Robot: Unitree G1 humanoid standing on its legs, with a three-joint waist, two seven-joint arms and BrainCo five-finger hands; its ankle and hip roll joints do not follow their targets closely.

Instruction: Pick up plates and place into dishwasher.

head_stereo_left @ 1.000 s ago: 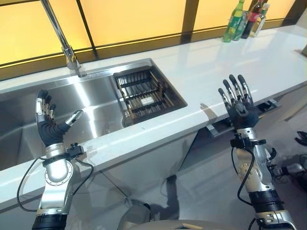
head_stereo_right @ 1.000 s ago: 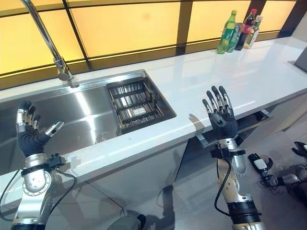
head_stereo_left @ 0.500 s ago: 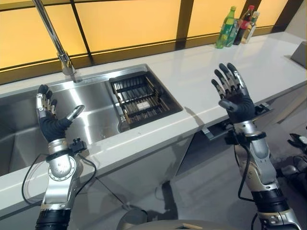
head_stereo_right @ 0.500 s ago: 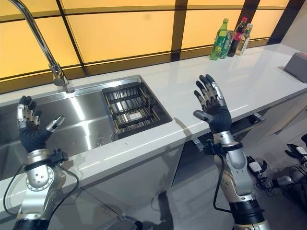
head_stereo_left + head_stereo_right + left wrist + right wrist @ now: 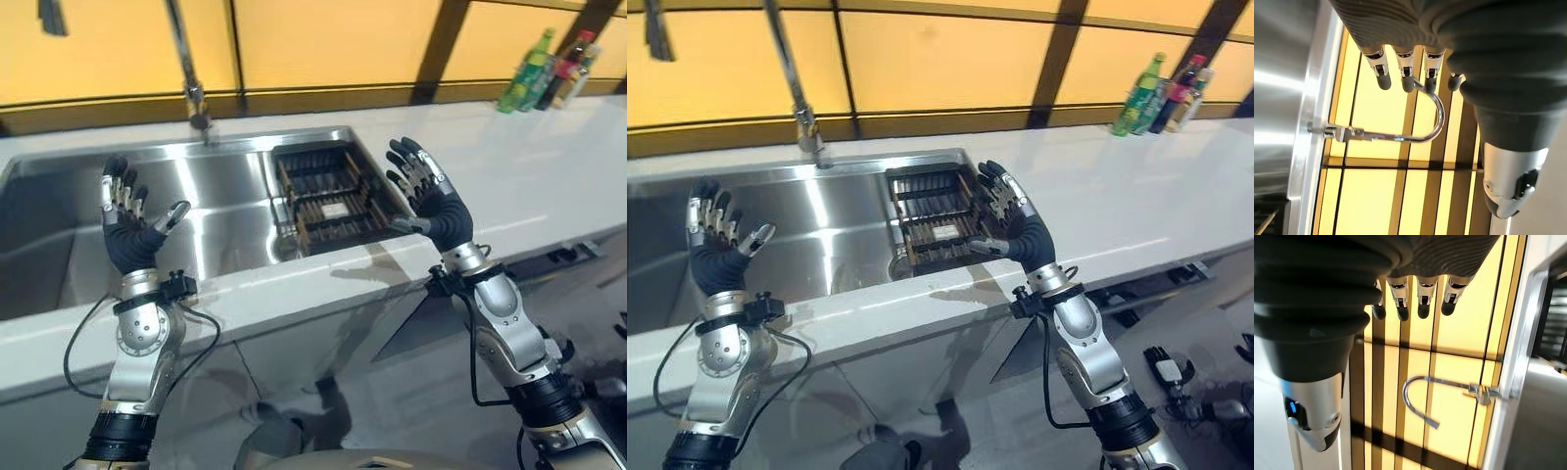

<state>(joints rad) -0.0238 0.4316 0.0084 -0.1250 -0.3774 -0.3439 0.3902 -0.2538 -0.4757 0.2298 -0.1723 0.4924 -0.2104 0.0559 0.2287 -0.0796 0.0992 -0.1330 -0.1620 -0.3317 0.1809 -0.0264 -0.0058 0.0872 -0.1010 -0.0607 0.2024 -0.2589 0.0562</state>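
Right hand (image 5: 436, 208) now beside the sink (image 5: 230, 211) rack (image 5: 333, 201) (fingers spread).

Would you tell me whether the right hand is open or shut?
Open: the right hand is raised above the counter edge, fingers spread, holding nothing.

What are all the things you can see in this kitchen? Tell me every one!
Sink: one, shiny steel, set into the counter, in front of the robot's left side.
Faucet: one, silver, tall, at the back edge of the sink.
Dish rack: one, dark wire, sunk in the sink's right-hand part.
Countertop: one, white, running from the sink off to the right.
Bottles: a small group, one green and the others darker, at the far right back of the countertop.
Window panels: several, glowing yellow with dark frames, behind the counter.
Left hand: one, raised over the sink's front edge, open, empty.
Right hand: one, raised beside the dish rack, open, empty.
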